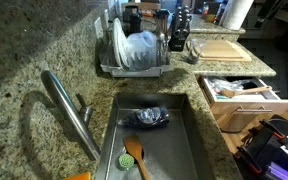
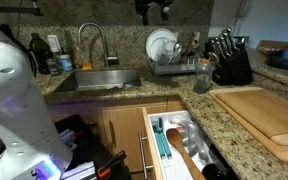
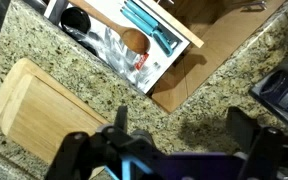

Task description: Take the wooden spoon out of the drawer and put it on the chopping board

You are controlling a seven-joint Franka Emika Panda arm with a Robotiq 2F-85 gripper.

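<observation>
The drawer (image 2: 156, 150) is pulled open below the granite counter. It also shows in an exterior view (image 1: 227, 104) and at the top of the wrist view (image 3: 179, 28). The wooden spoon (image 2: 186, 152) lies inside it next to teal utensils; its bowl shows in the wrist view (image 3: 134, 42). The chopping board (image 2: 266, 115) lies flat and bare on the counter beside the drawer, and also shows in an exterior view (image 1: 220, 48) and the wrist view (image 3: 39, 105). My gripper (image 3: 182, 130) is open and empty, high above the counter (image 2: 152, 8), apart from the spoon.
A steel sink (image 1: 174, 150) holds an orange-brown spatula and a dark item. A dish rack with plates (image 2: 169, 55), a glass (image 2: 203, 75) and a knife block (image 2: 230, 62) stand at the back of the counter.
</observation>
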